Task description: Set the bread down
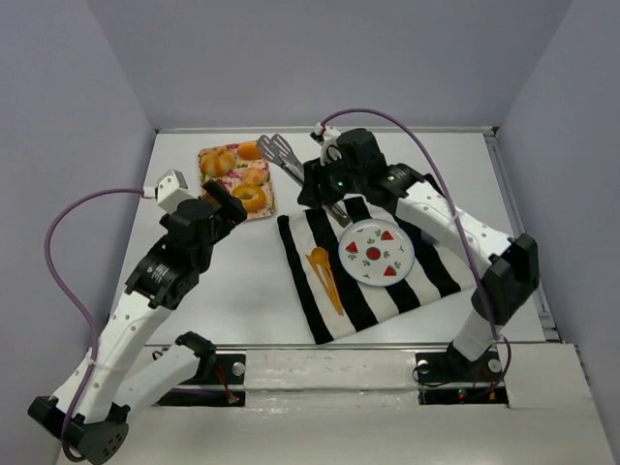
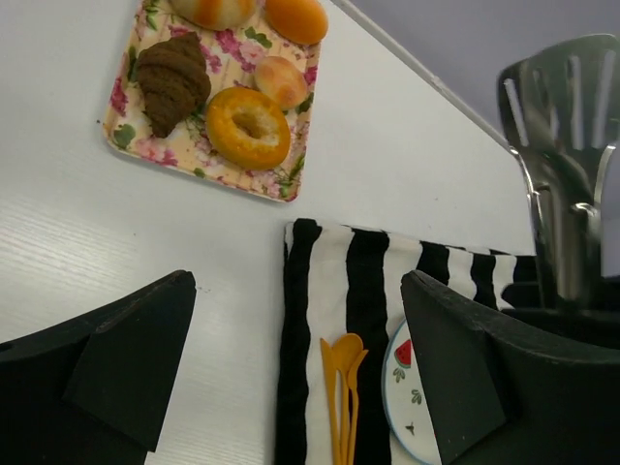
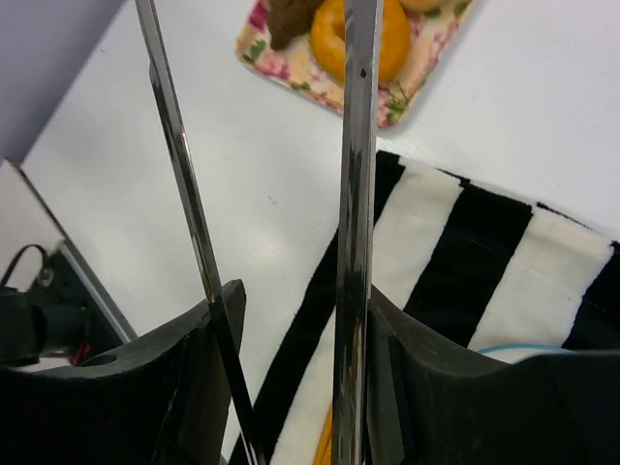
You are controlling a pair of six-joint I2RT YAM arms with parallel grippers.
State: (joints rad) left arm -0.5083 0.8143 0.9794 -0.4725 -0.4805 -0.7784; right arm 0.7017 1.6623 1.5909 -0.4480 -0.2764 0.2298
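Observation:
The bread (image 2: 218,126), a golden-orange ring with a dark hole, lies on a floral tray (image 2: 121,136) beside a dark brown piece (image 2: 172,81). In the top view the bread (image 1: 250,198) sits at the tray's near right corner. My left gripper (image 2: 298,291) stands wide open and holds nothing, just short of the tray (image 1: 207,184). My right gripper (image 3: 305,300) is shut on metal tongs (image 3: 354,194), one finger against each arm. The tong tips (image 1: 281,153) hang apart beside the tray's right edge, and the bread (image 3: 387,48) shows beyond them.
Round orange buns (image 1: 218,161) fill the rest of the tray. A black-and-white striped cloth (image 1: 320,291) lies centre right. On it are a watermelon-print plate (image 1: 407,254) and orange plastic cutlery (image 1: 325,276). Walls enclose the table on three sides.

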